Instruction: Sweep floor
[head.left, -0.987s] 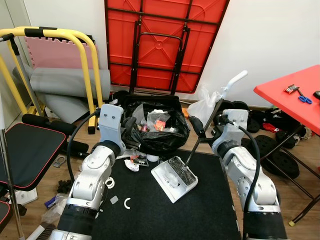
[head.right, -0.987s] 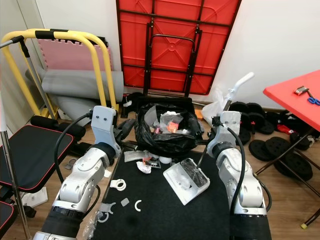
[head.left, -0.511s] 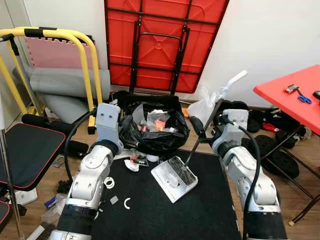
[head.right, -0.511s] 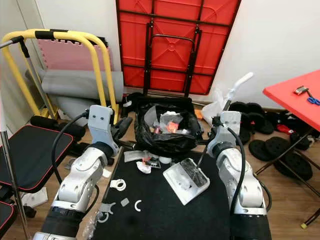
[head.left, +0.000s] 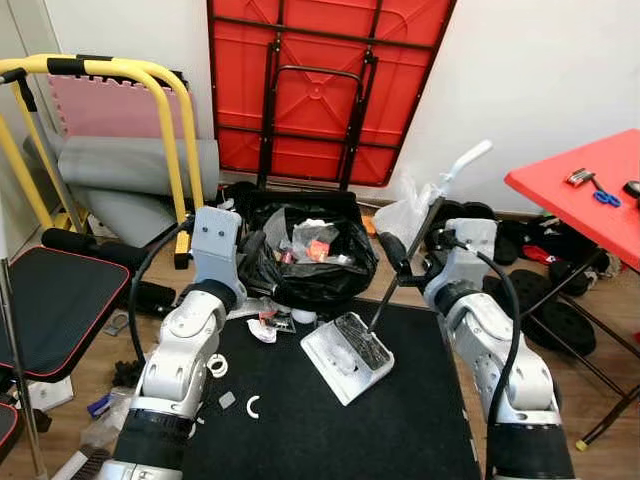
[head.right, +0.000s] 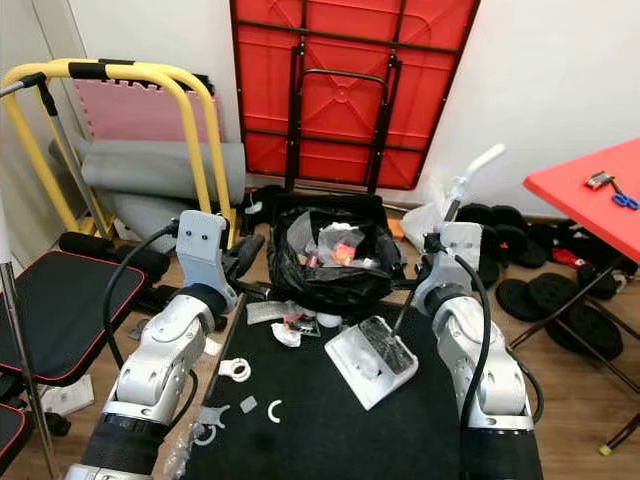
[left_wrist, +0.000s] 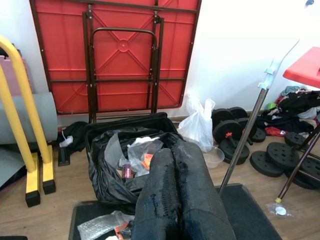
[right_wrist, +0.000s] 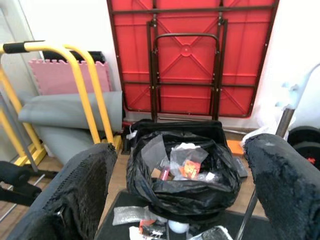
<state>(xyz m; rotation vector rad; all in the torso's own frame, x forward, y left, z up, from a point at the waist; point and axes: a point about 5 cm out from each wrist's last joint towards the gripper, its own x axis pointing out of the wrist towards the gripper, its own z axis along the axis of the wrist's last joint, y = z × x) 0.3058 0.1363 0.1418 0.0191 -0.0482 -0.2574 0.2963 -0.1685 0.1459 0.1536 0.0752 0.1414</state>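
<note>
A white long-handled dustpan (head.left: 345, 355) sits on the black mat (head.left: 400, 430), holding dark debris. Its silver handle (head.left: 440, 205) leans up to the right, passing close by my right gripper (head.left: 410, 258). That gripper is open, its fingers (right_wrist: 75, 195) wide apart in the right wrist view. My left gripper (head.left: 255, 245) is shut with nothing in it, its fingers (left_wrist: 175, 190) pressed together, hovering by the left side of the black bin bag (head.left: 310, 250) full of rubbish. Wrappers (head.left: 265, 330), a white ring (head.left: 216, 366) and a curved white scrap (head.left: 252, 406) lie on the mat.
A folded red table (head.left: 320, 80) leans on the wall behind the bin. A yellow frame (head.left: 170, 110) and a black bench (head.left: 50, 300) stand at the left. At the right are a red table (head.left: 590, 190), weight plates (head.left: 570, 320) and a white plastic bag (head.left: 405, 215).
My left arm has drawn slightly to the left, away from the bin bag. The right arm and dustpan have stayed put.
</note>
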